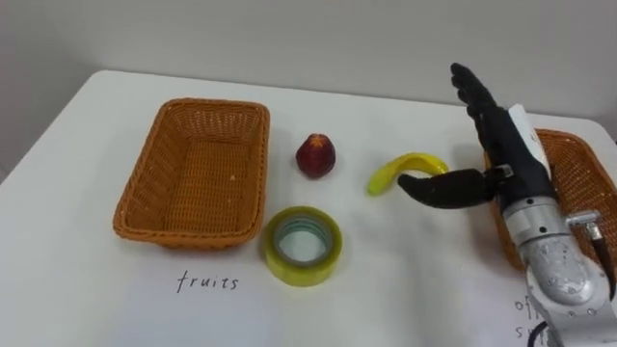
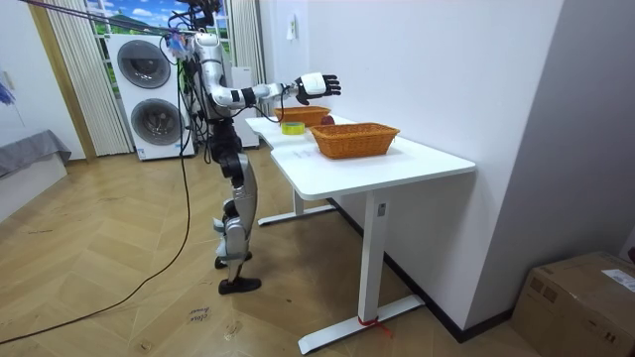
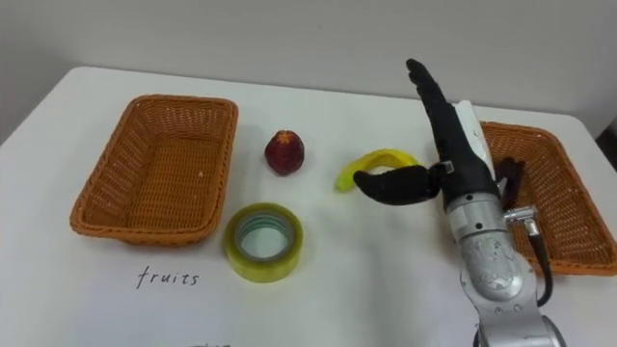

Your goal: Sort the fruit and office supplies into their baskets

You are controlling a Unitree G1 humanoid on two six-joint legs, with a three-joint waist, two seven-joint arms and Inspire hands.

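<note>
Fruit and one office item lie loose on the white rectangular surface, none of them yet in a basket. The robot stands at one long side of that surface with its right arm stretched out over it.

Two rectangular woven wicker baskets sit well apart at the sides, probably so the sorted piles cannot mix. The left basket is empty, and a handwritten label "fruits" is on the surface just in front of it. The right basket lies partly behind the arm, and a label in front of it is mostly cut off. By elimination it is likely meant for office supplies.

The black right robot hand is raised above the surface between the loose items and the right basket. Its fingers are straight and point away from the robot, its thumb is spread wide, and it holds nothing. The thumb reaches towards the near end of the banana, which suggests a grasp being lined up. Whether it touches the fruit I cannot tell.

A wide yellow roll of adhesive tape lies flat near the left basket's front corner. The curved yellow banana lies mid-surface, and a small round red fruit sits between it and the left basket.
</note>
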